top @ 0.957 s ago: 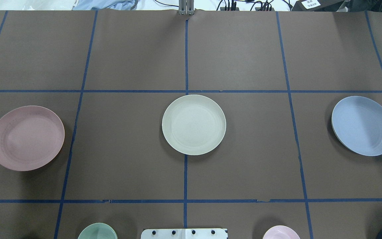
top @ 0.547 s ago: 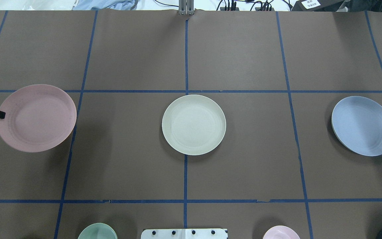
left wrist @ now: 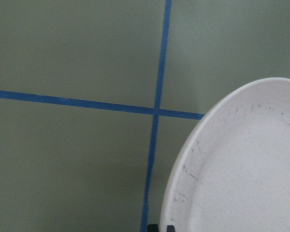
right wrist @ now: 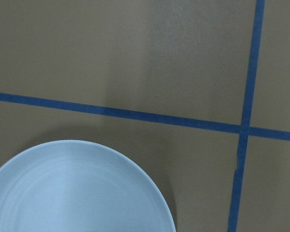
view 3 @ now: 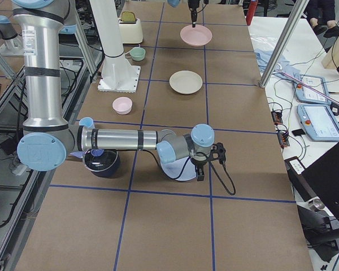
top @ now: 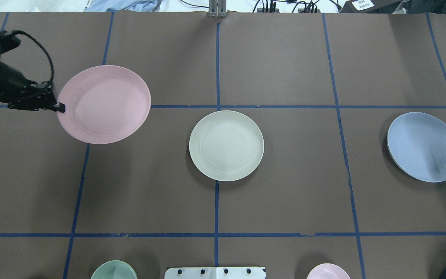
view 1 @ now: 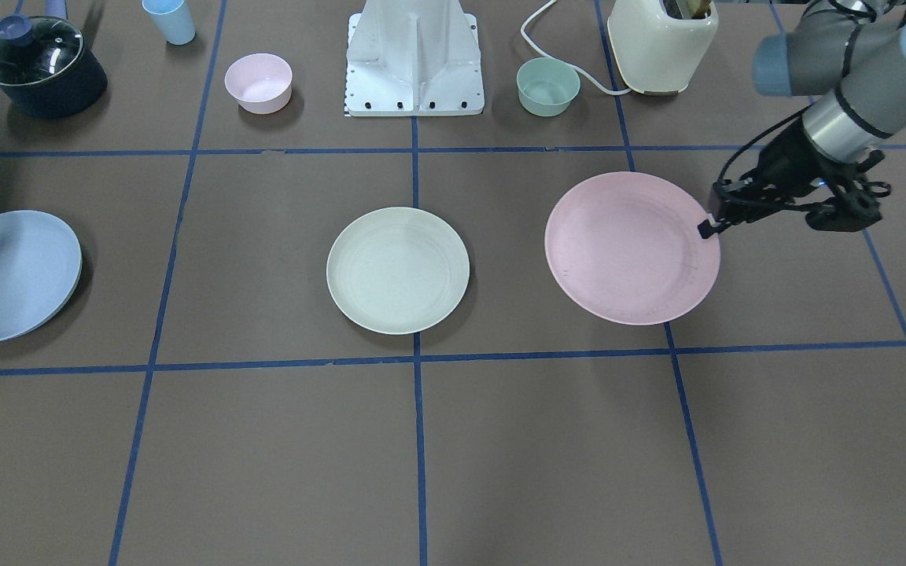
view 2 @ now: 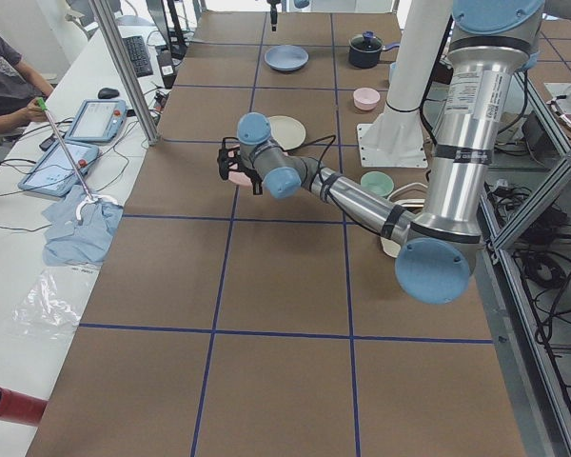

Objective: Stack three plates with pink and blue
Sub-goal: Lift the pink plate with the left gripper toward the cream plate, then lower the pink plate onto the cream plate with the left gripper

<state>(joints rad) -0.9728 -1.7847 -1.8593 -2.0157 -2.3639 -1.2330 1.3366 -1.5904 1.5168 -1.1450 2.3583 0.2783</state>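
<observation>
**Progress.** No stacking is complete. All three plates are apart from one another. The pink plate (top: 105,104) is the only one in hand. It is raised off the worktop (top: 285,58), judging by its offset shadow. The cream-green plate (top: 226,145) lies flat on the worktop, beyond the pink plate's far edge from the left claw (top: 58,107) and clear of it. The blue plate (top: 424,147) is the farthest from that claw, at the opposite end of the worktop. Judged remaining: carry the pink plate over the cream-green one and set it down, then bring and add the blue.

**Left claw.** It is closed down to the thickness of the pink plate's rim and pinches that rim at the edge nearest the arm. The plate extends away from it toward the worktop's middle, held roughly level.

**Right claw** (view 3: 200,175). It hangs at the blue plate's outer edge, the plate just beneath it. Its opening cannot be told, and no contact with the plate is evident.
</observation>
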